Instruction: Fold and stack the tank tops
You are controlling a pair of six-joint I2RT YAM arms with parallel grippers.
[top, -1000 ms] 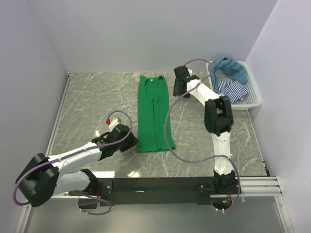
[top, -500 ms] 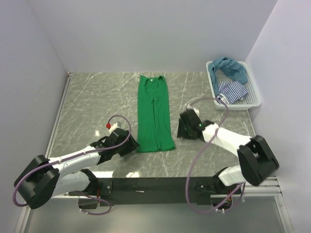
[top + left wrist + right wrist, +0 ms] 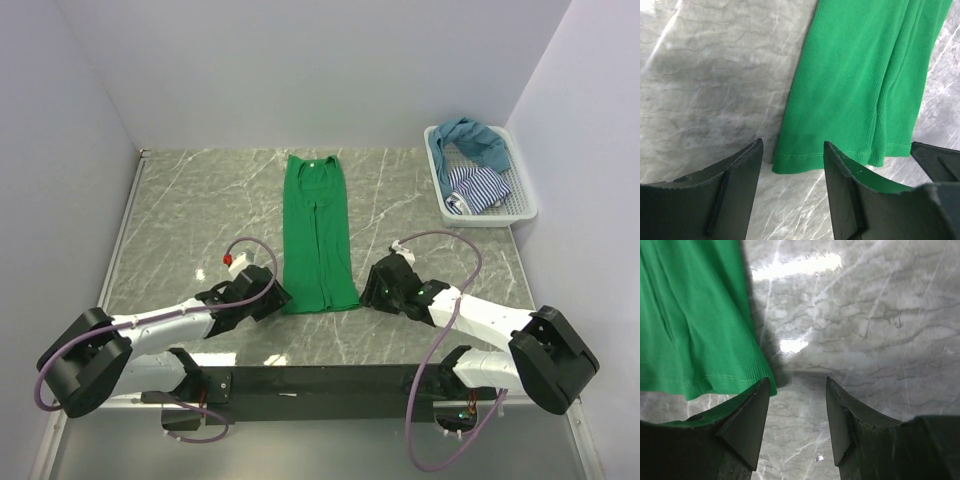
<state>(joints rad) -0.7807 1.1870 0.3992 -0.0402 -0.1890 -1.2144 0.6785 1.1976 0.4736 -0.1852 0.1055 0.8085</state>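
A bright green tank top lies flat as a long narrow strip down the middle of the marble table, hem toward me. My left gripper stands open with the hem's left corner between its fingers. My right gripper is open too, close beside the hem's right corner, with bare marble between its fingers. A teal-blue tank top and a navy-and-white striped one lie bunched in the white basket.
The white mesh basket sits at the back right corner, against the right wall. Walls close off the left, back and right of the table. A black rail carrying both arm bases runs along the near edge.
My right arm swung from the back, near the basket, down to the green top's near right corner. The left gripper edged right toward the hem's left corner.
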